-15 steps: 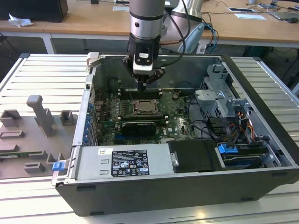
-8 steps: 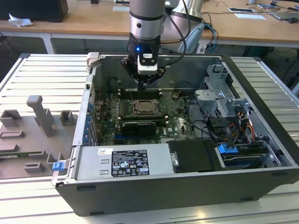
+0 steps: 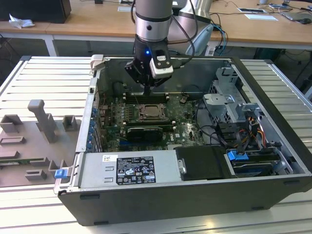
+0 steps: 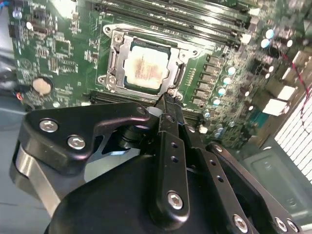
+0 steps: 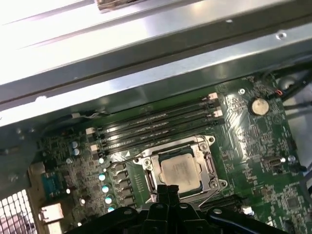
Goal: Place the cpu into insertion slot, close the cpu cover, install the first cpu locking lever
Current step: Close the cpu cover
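Slatted surface (image 3: 29, 78), open computer case (image 3: 195, 195): cpu (image 4: 145, 67) in insertion slot (image 4: 178, 78), cpu cover (image 5: 207, 163) down. Fingers (image 4: 168, 112) together beside its corner. Best push slowly, straight down.

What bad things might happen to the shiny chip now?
The gripper, fingers shut, hangs right at the edge of the cover. If it pushes off-target, it might scrape the cpu or bend the cover. The memory slots sit close beside it, so a sideways slip could knock them.
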